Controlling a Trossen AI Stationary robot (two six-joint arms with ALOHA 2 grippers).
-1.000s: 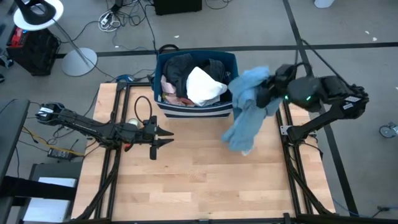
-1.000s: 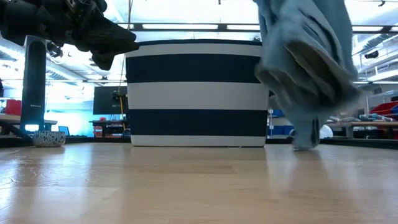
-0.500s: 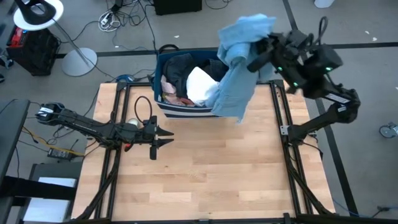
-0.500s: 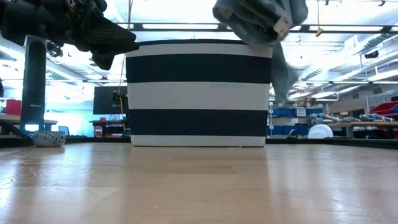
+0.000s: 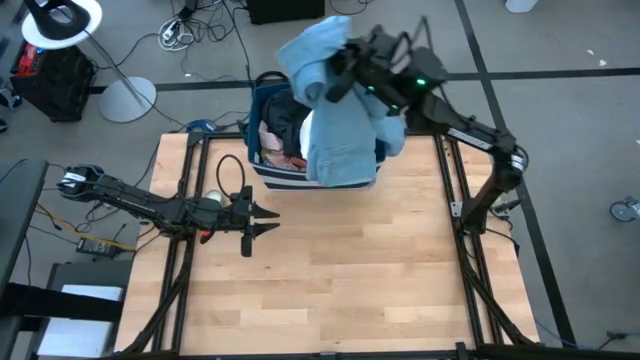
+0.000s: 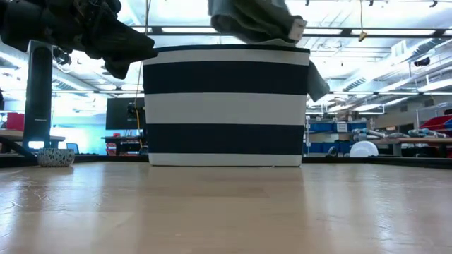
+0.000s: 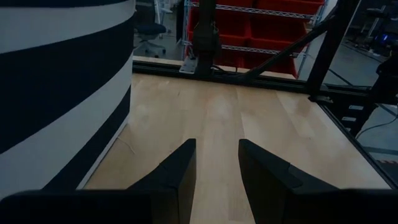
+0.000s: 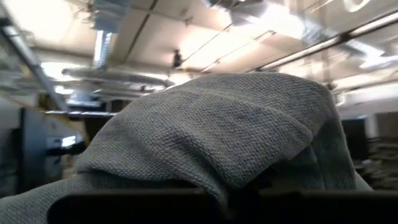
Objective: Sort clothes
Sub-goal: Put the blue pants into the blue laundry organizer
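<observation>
Cloth should be carried over the navy striped bin (image 5: 262,170) before release: the right gripper (image 5: 340,72), clamped on the light blue garment (image 5: 340,130) (draped over the bin, at twelve o'clock), holds it high, while the left gripper (image 5: 262,221) waits open at nine.

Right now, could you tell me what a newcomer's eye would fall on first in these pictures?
The light blue garment, held aloft by the right pincer and draping over the striped bin at the table's far edge. Next, the bin itself, heaped with clothes. The left pincer waits open above the table, left of centre.
</observation>
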